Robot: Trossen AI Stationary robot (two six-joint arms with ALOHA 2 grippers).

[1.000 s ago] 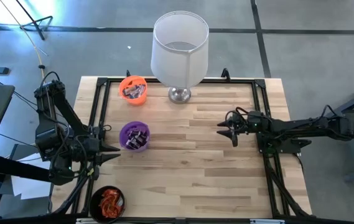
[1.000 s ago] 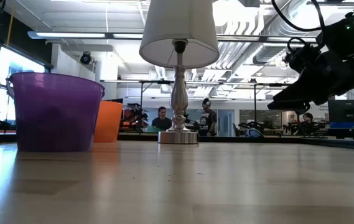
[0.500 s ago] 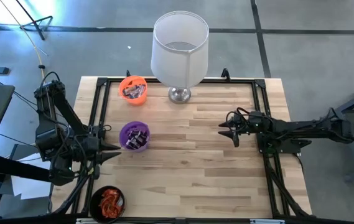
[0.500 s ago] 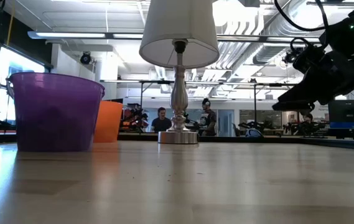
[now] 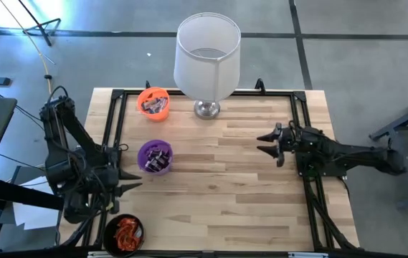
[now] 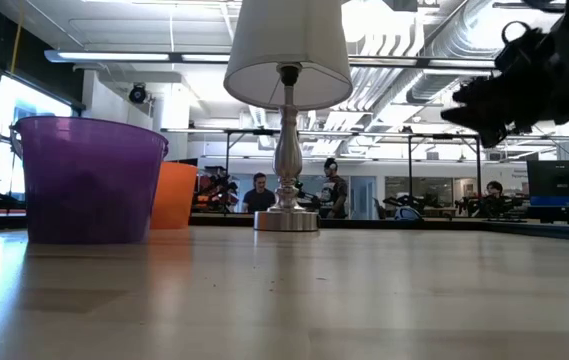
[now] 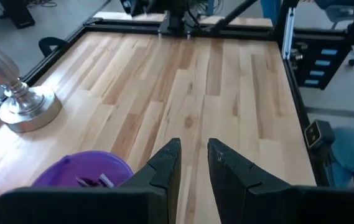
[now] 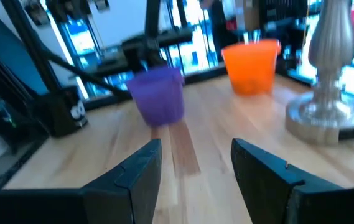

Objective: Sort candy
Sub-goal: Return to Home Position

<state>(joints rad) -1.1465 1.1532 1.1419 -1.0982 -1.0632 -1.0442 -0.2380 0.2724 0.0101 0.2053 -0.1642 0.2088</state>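
Note:
The candy lies in three cups at the table's left. The orange cup holds silver and brown pieces, the purple cup holds dark brown ones, and the black cup holds orange-red ones. My left gripper hovers at the left edge between the purple and black cups, its fingers narrowly open and empty. My right gripper hovers above the table's right half, open and empty, pointing toward the cups.
A lamp with a white shade stands on its silver base at the far edge's middle. A black frame runs along the table's sides. Bare wood lies between the arms. People stand in the room beyond.
My right gripper has risen and drawn back a little toward the table's right edge. My left gripper has gone a little toward the near edge, from beside the purple cup toward the black cup.

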